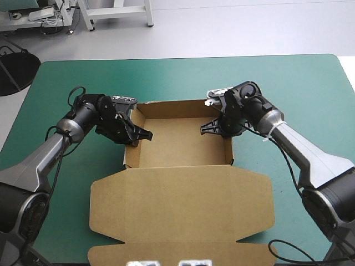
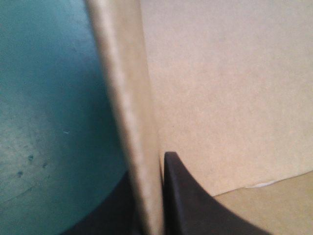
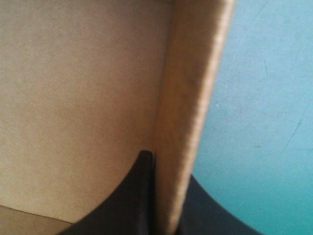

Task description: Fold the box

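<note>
Right end effector astride wall of box

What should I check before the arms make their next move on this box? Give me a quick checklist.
1. Left gripper shut on the box's left wall: ok.
2. Right gripper shut on the right wall: ok.
3. Both side walls standing upright: ok.
4. Far wall raised: ok.
5. Lid lying flat on the table, on the near side: ok.
6. Side walls tucked so they would stay up once released: cannot tell.
</note>
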